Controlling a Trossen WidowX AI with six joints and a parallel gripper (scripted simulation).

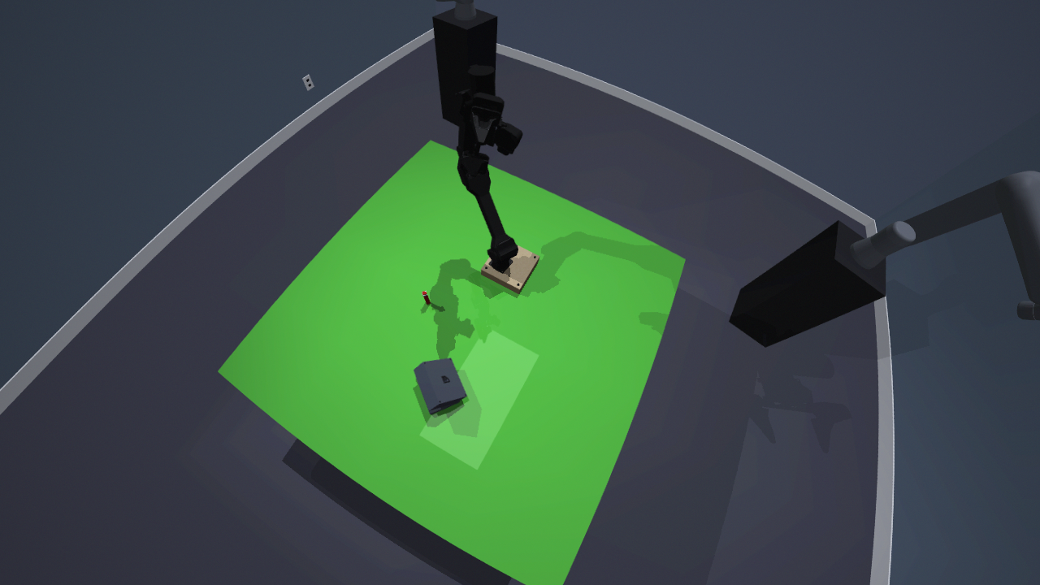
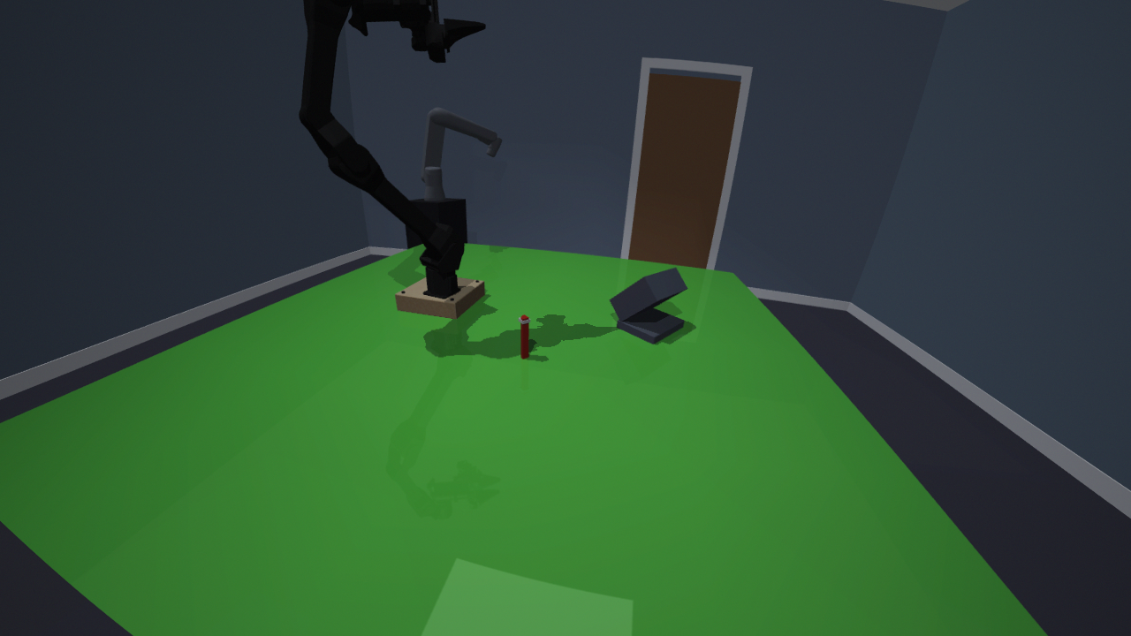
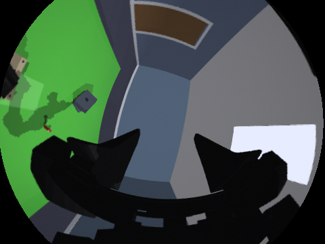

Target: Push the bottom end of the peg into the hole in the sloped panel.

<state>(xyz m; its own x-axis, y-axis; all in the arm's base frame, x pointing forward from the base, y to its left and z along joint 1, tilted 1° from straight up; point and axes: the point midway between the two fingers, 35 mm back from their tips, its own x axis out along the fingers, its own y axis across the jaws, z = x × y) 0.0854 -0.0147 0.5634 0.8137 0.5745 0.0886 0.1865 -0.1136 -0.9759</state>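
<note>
A slim red peg with a pale band near its top stands upright on the green surface. A dark grey-blue sloped panel stands apart from it. Its face shows one dark hole, whose exact shape is too small to tell; the hole is hidden in the exterior view. My gripper is open and empty, with its fingers wide apart. It is raised high above the surface, away from peg and panel, and faces a wall in the wrist view.
The arm's base stands on a light wooden block on the green surface. A grey arm on a black pedestal stands beyond the green surface. The arm's shadow falls between peg and panel.
</note>
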